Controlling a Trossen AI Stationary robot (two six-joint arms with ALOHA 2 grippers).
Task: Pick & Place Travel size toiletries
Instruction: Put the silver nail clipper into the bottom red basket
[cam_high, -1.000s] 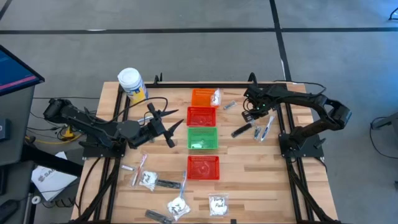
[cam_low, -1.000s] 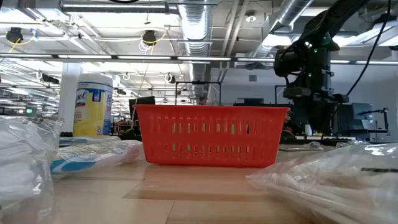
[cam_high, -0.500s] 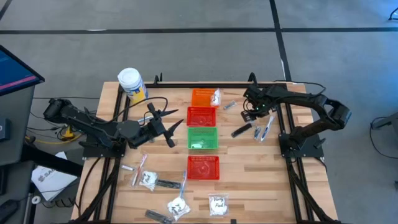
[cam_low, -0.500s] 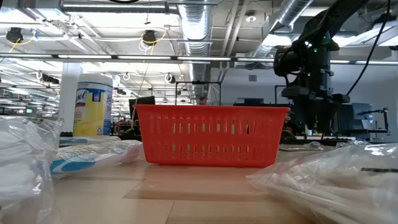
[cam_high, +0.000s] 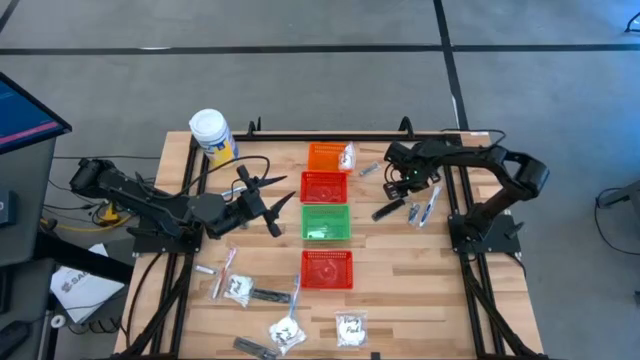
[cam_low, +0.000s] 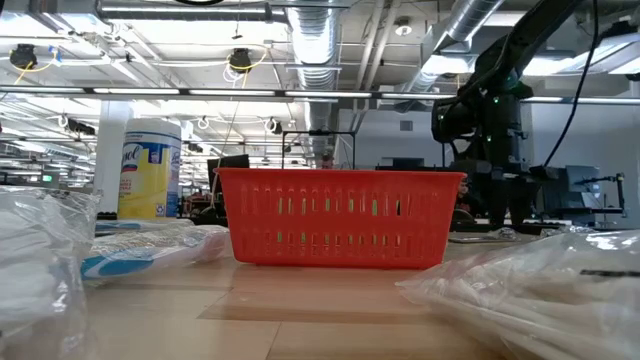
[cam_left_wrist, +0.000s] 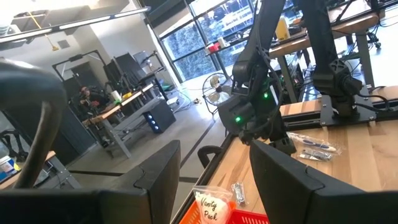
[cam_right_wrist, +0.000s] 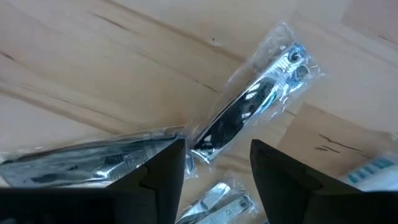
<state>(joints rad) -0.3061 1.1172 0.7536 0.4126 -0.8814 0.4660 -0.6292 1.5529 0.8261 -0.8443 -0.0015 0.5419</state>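
Observation:
My right gripper (cam_high: 400, 186) hangs open near the table's far right, fingers pointing down over a silver nail clipper in clear wrap (cam_right_wrist: 249, 106), which lies flat on the wood between the two fingers without touching them. A wrapped strip (cam_right_wrist: 81, 162) and a small silvery piece (cam_right_wrist: 219, 199) lie beside it. Wrapped toothbrushes (cam_high: 424, 208) lie just right of the gripper. More sachets (cam_high: 287, 332) and strips sit near the table's near edge. My left gripper (cam_high: 280, 207) waits open, left of the baskets.
A column of mesh baskets runs down the table's middle: orange (cam_high: 325, 155), red (cam_high: 324, 186), green (cam_high: 326, 222), red (cam_high: 327, 268). A sachet (cam_high: 347, 156) lies by the orange basket. A white jar with a yellow label (cam_high: 212, 135) stands at the far left corner.
My right gripper has shifted a little toward the table's left, and its elbow has swung inward toward the table. The left arm and the items have kept still.

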